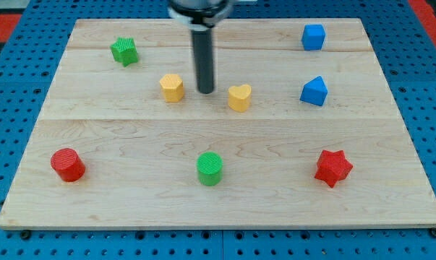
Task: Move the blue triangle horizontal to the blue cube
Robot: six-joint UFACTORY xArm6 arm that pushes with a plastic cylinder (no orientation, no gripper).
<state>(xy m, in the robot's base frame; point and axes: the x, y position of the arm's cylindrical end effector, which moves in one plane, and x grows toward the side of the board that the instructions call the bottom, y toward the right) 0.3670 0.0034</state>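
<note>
Between two yellow blocks point(172, 87) sits my tip point(205, 92); blue triangle point(314, 92) below blue cube point(313, 37).

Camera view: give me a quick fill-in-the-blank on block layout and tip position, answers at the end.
1. My tip sits between two blocks of the colour ____.
2. The blue triangle lies directly toward the view's ____ from the blue cube.
3. The green cylinder lies between the red cylinder and the red ____.
4. The block nearest the board's top-left corner in the view is the ____ star.

Missing words: yellow; bottom; star; green
</note>
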